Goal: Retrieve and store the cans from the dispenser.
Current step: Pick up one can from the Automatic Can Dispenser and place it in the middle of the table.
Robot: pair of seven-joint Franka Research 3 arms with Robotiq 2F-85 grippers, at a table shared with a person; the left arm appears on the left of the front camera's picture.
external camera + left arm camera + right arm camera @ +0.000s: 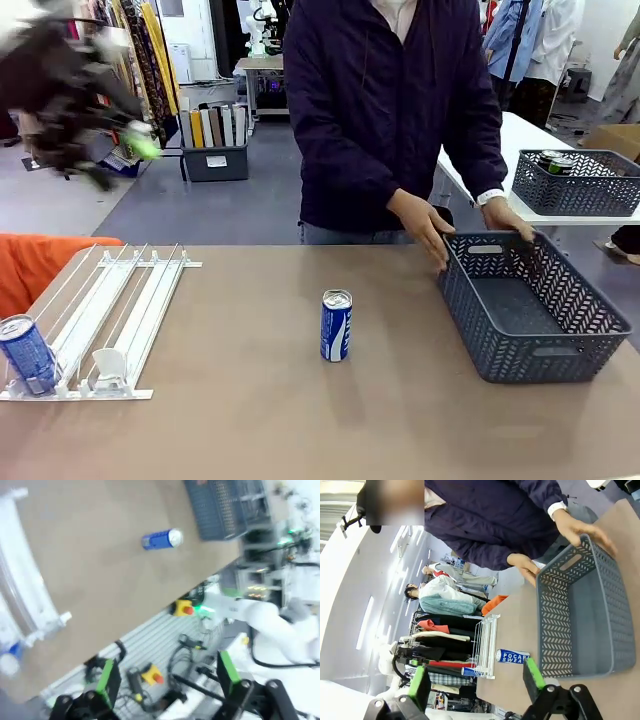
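One blue can (336, 325) stands upright alone in the middle of the table. It also shows in the left wrist view as the blue can (162, 539) and in the right wrist view as the blue can (512, 656). A second blue can (27, 353) sits at the front lip of the white dispenser (110, 310) at the left. My left gripper (122, 162) hangs blurred high above the table's left side. In its own view the left gripper (167, 677) is open and holds nothing. My right gripper (477, 680) is open and holds nothing, off the table's side.
A person at the far side holds the rim of a dark grey basket (530, 305) with both hands (425, 225) at the table's right. Another grey basket (575, 185) with cans stands on a white table behind. An orange seat (30, 265) is at the far left.
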